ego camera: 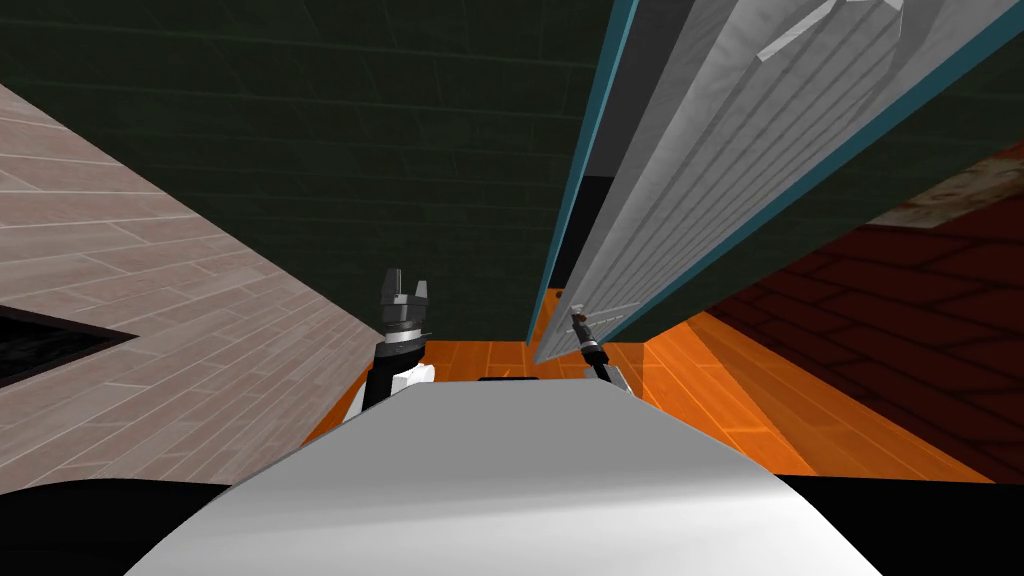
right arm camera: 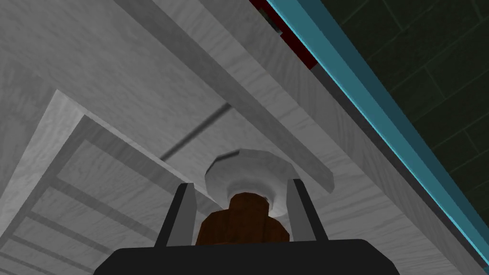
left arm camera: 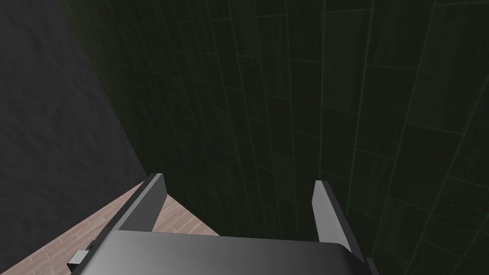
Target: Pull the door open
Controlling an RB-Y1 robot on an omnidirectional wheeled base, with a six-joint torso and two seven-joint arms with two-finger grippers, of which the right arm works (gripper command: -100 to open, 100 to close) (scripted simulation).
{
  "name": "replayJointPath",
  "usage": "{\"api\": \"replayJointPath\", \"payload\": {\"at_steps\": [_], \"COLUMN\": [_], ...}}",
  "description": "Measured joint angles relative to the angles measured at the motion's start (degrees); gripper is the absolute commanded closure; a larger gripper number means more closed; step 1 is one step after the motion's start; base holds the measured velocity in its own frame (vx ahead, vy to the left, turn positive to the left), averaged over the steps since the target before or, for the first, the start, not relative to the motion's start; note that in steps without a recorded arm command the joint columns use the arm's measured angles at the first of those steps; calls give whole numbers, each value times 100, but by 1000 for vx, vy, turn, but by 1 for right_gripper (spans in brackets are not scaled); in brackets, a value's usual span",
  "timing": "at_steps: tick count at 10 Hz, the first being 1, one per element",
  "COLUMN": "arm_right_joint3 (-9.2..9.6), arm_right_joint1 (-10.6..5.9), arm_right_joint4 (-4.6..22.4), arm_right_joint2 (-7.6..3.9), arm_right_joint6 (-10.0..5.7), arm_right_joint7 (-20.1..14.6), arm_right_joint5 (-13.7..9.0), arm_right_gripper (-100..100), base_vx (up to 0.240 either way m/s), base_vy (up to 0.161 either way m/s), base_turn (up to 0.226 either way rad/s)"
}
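Note:
The light grey panelled door (ego camera: 680, 170) stands ajar inside a teal frame (ego camera: 566, 200), its edge swung out from the dark green wall. In the right wrist view the door (right arm camera: 119, 95) is close ahead. My right gripper (right arm camera: 239, 185) is shut on the brown door knob (right arm camera: 241, 224), one finger pressing each side, in front of the knob's pale round plate (right arm camera: 248, 172). In the head view the right gripper (ego camera: 580, 325) sits at the door's lower edge. My left gripper (ego camera: 405, 283) hangs open to the left, away from the door, with nothing between its fingers (left arm camera: 153, 195).
A dark green tiled wall (ego camera: 330, 150) rises straight ahead. A pale plank-patterned wall (ego camera: 130, 300) runs along the left, with a dark framed picture on it. Orange floor (ego camera: 700, 400) lies below the door, and a dark red wall stands to the right.

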Motion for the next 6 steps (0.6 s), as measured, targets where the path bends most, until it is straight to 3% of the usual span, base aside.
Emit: {"api": "replayJointPath", "payload": {"at_steps": [6], "arm_right_joint3": [203], "arm_right_joint1": [-139], "arm_right_joint4": [203], "arm_right_joint2": [-103], "arm_right_joint6": [93], "arm_right_joint7": [-716], "arm_right_joint5": [-770], "arm_right_gripper": [100], "base_vx": [-71], "base_vy": [-44], "base_turn": [104]}}
